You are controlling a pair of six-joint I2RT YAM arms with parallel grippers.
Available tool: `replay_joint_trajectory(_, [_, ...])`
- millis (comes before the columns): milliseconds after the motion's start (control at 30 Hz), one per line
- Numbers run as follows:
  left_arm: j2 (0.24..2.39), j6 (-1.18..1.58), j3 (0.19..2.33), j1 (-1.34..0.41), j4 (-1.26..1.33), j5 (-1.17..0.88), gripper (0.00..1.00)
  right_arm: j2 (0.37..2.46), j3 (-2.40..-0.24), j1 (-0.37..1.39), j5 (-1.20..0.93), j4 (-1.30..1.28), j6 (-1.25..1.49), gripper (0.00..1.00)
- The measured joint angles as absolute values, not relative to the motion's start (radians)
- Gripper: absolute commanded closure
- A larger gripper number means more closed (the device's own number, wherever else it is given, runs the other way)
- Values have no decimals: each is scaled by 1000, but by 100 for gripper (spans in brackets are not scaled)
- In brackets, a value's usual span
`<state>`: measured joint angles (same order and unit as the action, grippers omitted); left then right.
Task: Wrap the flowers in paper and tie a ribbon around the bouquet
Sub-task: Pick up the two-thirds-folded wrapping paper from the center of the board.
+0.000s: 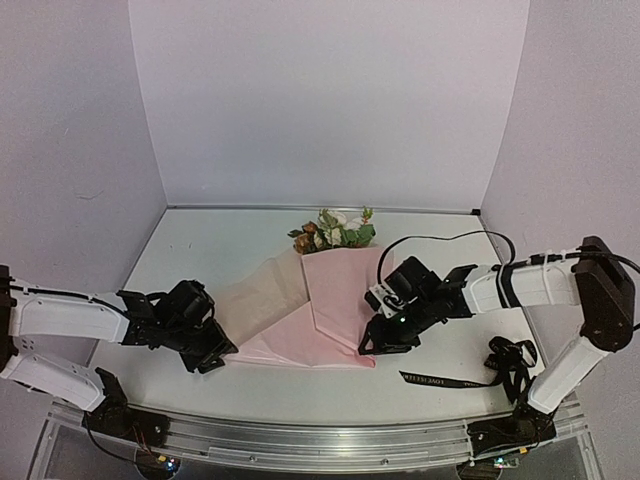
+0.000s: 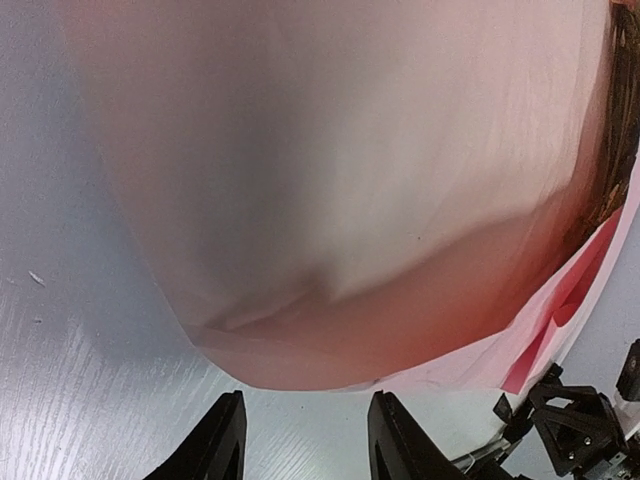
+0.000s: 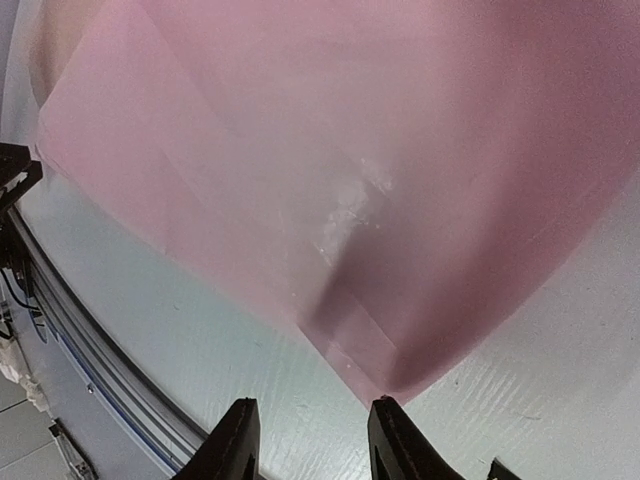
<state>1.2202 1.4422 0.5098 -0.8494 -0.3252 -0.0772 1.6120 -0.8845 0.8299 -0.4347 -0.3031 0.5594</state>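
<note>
The flowers (image 1: 335, 231) lie at the back of the table, their stems partly hidden under the pale-pink paper (image 1: 322, 305), which is folded over them into a loose bouquet. A left flap of the paper (image 2: 330, 200) bulges up off the table. My left gripper (image 1: 213, 357) (image 2: 305, 440) is open just short of that flap's edge, with bare table between its fingers. My right gripper (image 1: 376, 346) (image 3: 310, 440) is open at the near right corner of the paper (image 3: 390, 380), which touches its right fingertip (image 3: 392, 410). The black ribbon (image 1: 450, 380) lies on the table at the right.
The ribbon's bunched end (image 1: 510, 356) lies beside the right arm's base. A metal rail (image 1: 320, 435) (image 3: 90, 370) runs along the table's near edge. White walls (image 1: 330, 100) close in the back and sides. The right arm (image 2: 580, 430) shows in the left wrist view's corner.
</note>
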Motion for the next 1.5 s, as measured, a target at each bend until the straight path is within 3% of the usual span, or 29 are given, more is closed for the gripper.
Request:
replay_joint_trajectory(633, [1326,1490,513,-866,-288,-29,71,1787,-1067,897,-385,-377,517,58])
replay_joint_trajectory(1067, [1365,1420,572,-881,-330,22,99,1876,-1204,951,-318,-529,453,50])
replay_joint_trajectory(1500, [1324,1287,672,-929,-368,88,100,1970,-1302,986,-255,-625,444,37])
